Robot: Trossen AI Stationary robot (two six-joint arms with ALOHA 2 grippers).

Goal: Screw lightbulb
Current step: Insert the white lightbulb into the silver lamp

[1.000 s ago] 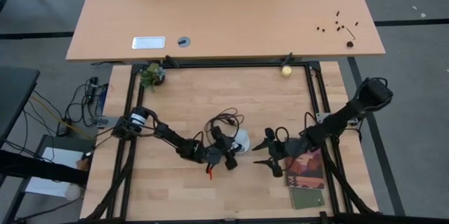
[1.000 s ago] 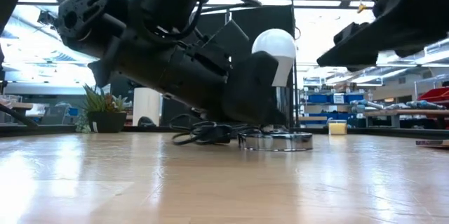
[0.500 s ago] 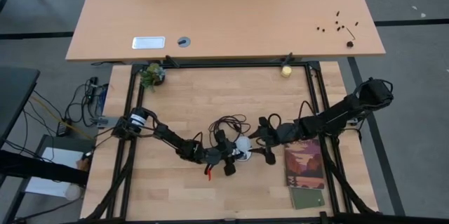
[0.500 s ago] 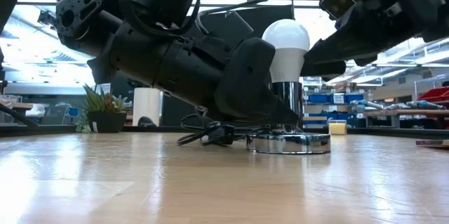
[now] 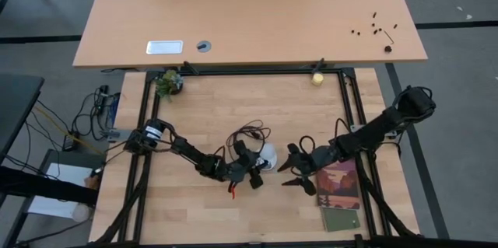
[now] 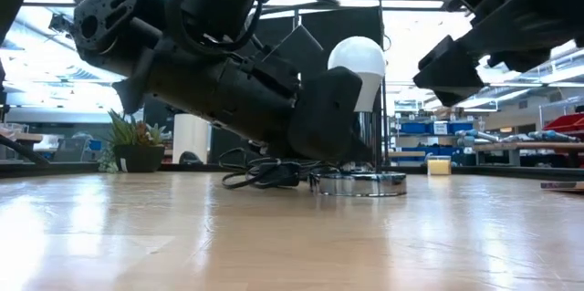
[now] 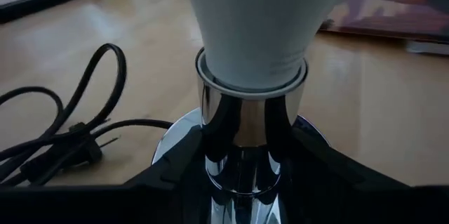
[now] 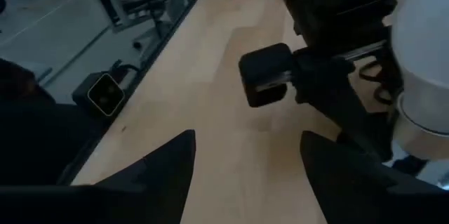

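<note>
The white lightbulb (image 5: 267, 155) stands upright in a chrome socket (image 7: 242, 133), whose round base (image 6: 358, 182) rests flat on the wooden table. My left gripper (image 5: 257, 165) comes in low from the table's left and is shut on the socket just under the bulb (image 7: 256, 20). My right gripper (image 5: 287, 167) hovers open a short way to the bulb's right, above the table. Nothing is between its fingers (image 8: 168, 164), and the bulb (image 8: 421, 48) lies ahead of them. My left gripper pinches the chrome socket's stem (image 7: 210, 161) between its two fingers, right below the bulb's neck. The fingers come nearly level from the table's left, slanting slightly down. The socket stays upright with its base on the table.
The socket's black cord (image 5: 247, 133) lies coiled just beyond the lamp. A booklet (image 5: 340, 187) and a small green one (image 5: 341, 219) lie under the right arm at the near right. A yellowish candle (image 5: 317, 78) and a small plant (image 5: 168, 83) sit at the far edge.
My right gripper reached in to the bulb's right side, then drew back toward the table's right edge, rolling as it went. The lamp, with my left gripper on it, shifted a little toward the near edge and came back.
</note>
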